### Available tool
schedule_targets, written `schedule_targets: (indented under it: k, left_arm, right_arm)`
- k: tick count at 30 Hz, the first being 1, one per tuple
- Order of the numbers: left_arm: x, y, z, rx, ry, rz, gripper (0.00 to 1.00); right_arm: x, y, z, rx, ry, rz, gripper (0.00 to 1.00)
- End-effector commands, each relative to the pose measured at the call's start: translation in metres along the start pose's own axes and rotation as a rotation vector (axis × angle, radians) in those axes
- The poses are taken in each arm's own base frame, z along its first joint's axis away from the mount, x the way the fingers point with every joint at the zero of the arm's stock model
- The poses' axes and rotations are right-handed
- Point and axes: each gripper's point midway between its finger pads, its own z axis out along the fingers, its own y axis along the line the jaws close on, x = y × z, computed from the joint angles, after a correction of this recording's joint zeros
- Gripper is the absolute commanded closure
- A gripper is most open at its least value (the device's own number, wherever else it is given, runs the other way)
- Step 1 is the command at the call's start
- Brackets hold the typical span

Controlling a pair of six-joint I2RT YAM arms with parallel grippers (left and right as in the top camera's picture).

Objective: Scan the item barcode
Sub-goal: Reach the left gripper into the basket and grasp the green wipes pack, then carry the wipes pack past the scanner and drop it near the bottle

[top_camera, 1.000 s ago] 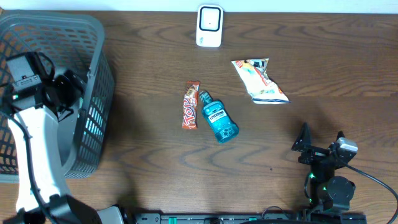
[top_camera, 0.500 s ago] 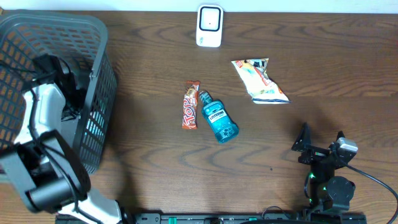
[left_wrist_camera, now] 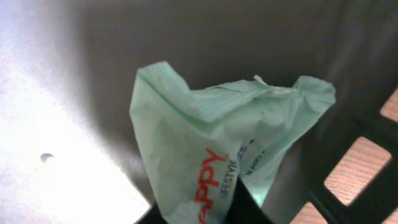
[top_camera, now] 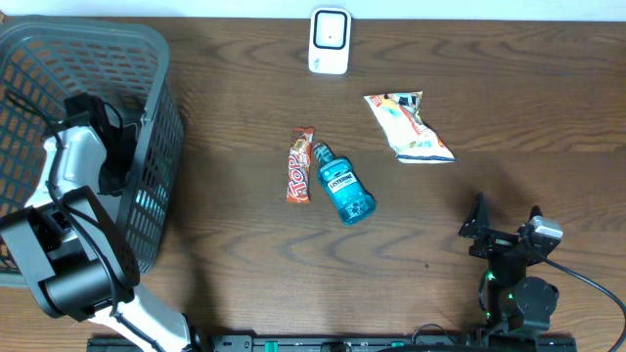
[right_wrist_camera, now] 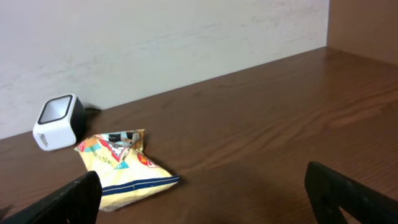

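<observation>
Left claw [left_wrist_camera: 196,213] pinched tight, right claw [right_wrist_camera: 205,196] wide apart.

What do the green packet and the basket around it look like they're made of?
The green packet looks like thin, soft plastic film with a fairly matte finish: it crumples into folds and carries printed red lettering. The basket seems to be moulded grey plastic with a smooth, dull sheen: its lattice walls have even rectangular openings.

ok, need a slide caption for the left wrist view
Left tool shut on a crumpled pale green packet with red lettering, down inside the dark slotted basket.
</observation>
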Motion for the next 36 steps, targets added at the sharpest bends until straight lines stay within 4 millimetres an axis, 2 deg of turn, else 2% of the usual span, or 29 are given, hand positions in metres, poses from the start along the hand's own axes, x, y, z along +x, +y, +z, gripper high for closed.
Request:
schedule_targets:
  k: [1, 5, 9, 12, 15, 20, 23, 27, 30, 33, 36]
  left_arm:
    - [0.026, 0.002, 0.016, 0.000, 0.118, -0.006, 0.92]
    - [0.027, 0.001, 0.004, -0.003, 0.109, -0.004, 0.93]
    - [0.013, -0.001, -0.029, -0.014, 0.003, 0.007, 0.93]
    - [-0.003, -0.005, -0.074, -0.029, -0.137, 0.022, 0.92]
    - [-0.017, -0.009, -0.127, -0.048, -0.303, 0.040, 0.93]
    - [-0.028, -0.019, -0.208, -0.066, -0.573, 0.065, 0.93]
    - [-0.025, -0.047, -0.244, 0.049, -0.707, 0.127, 0.93]
    - [-0.007, -0.110, -0.285, 0.368, -0.818, 0.288, 0.93]
    - [0.009, -0.149, -0.303, 0.578, -0.828, 0.407, 0.93]
    - [0.020, -0.181, -0.298, 0.684, -0.768, 0.483, 0.92]
    - [0.032, -0.212, -0.270, 0.716, -0.636, 0.536, 0.93]
  right_arm:
    - [0.000, -0.002, 0.000, 0.011, -0.003, -0.014, 0.01]
    - [0.000, -0.002, 0.000, 0.011, -0.003, -0.014, 0.01]
    - [0.000, -0.002, 0.000, 0.011, -0.003, -0.014, 0.01]
    - [0.000, -0.002, 0.000, 0.011, -0.003, -0.014, 0.01]
    - [0.000, -0.002, 0.000, 0.011, -0.004, -0.014, 0.01]
    - [0.000, -0.002, 0.000, 0.011, -0.003, -0.014, 0.01]
    - [0.000, -0.002, 0.000, 0.011, -0.003, -0.014, 0.01]
    - [0.000, -0.002, 0.000, 0.011, -0.003, -0.014, 0.01]
    - [0.000, -0.002, 0.000, 0.011, -0.003, -0.014, 0.01]
    - [0.000, -0.002, 0.000, 0.011, -0.003, -0.014, 0.01]
    - [0.000, -0.002, 0.000, 0.011, -0.003, -0.014, 0.01]
